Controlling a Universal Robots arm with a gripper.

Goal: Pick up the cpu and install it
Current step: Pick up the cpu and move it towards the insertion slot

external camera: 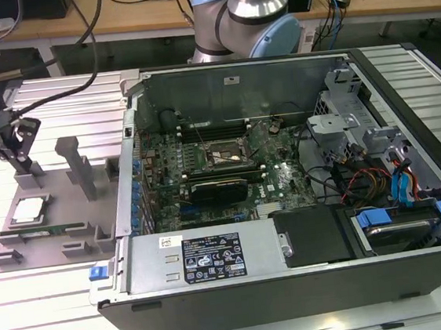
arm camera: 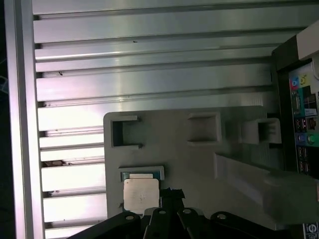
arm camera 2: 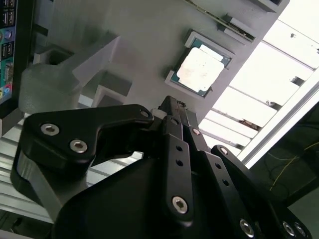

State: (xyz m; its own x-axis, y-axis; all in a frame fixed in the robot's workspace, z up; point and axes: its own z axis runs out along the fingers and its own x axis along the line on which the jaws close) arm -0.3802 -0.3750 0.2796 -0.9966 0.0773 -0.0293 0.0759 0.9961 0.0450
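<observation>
Exterior view: closed hand [external camera: 22,156] hovers near the cpu [external camera: 30,210].

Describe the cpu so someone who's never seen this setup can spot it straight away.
Beside the open computer case, on the exterior view's left, lies a grey tray. The cpu sits in a recess of it: a small flat square, silvery-white on top with a thin dark-green rim, unlike the long narrow green memory stick beside it.

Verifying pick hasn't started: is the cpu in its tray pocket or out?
In. The cpu lies flat in its recess on the grey tray in the second wrist view; the gripper is apart from it.
</observation>
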